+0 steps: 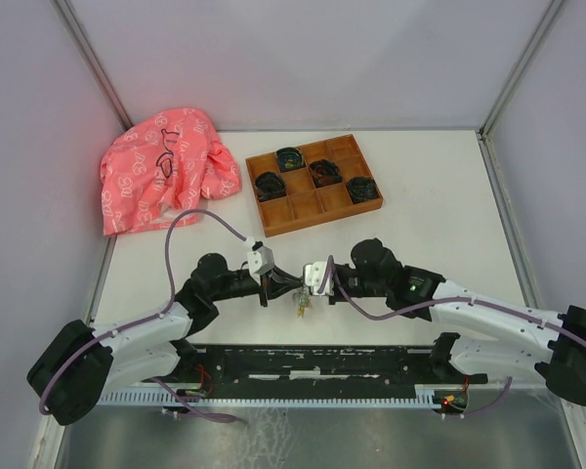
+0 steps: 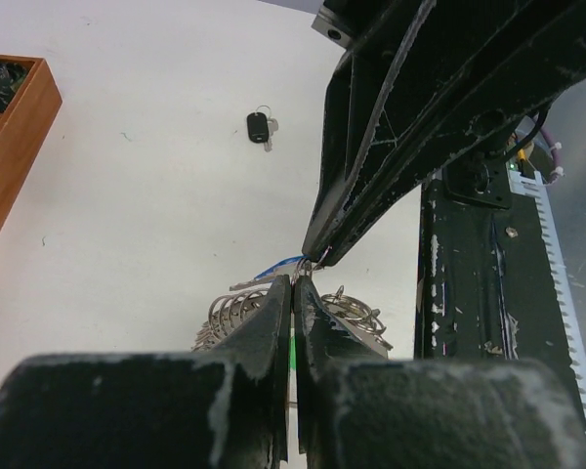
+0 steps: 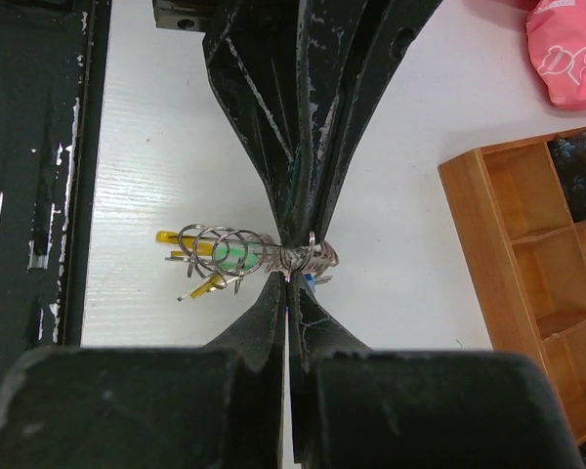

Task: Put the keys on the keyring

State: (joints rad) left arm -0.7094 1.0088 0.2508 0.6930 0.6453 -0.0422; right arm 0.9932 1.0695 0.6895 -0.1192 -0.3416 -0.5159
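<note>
**Threading step, blue key.** In the top view both arms meet at mid-frame, just above the dark base rail.

- **Left fingers** (image 2: 266, 332): clenched on the keyring (image 3: 230, 244), a grey coil of loops. Its yellow tag (image 3: 174, 236) and green tag (image 3: 232, 257) trail to the left in the right wrist view.
- **Right fingers** (image 3: 262, 324): also clenched, tip to tip with the left pair at the coil.
- **Blue key** (image 2: 281, 264): shows only as a sliver beside the tips. Whether the right pair pinches this key or the ring wire cannot be told.
- **Black key** (image 2: 260, 127): lies alone on the table (image 2: 127, 225), upper middle of the left wrist view. It is well apart from the ring and not yet threaded.
- **Tray** (image 1: 314, 186) and **pink cloth** (image 1: 166, 176): in the upper half of the top view, clear of the work.

**Technique.**
- The left pair should act as a still vice, with all motion coming from the right.
- The key's hole is best walked along the wire in the coil's own direction, by small rotations rather than a straight pull. A pull would likely drag the ring out of the pinch.
- The spare loops and tags may snag, so they should hang away from the split end.
- The right pair should let go only once the blue head swings free on the wire.
</note>
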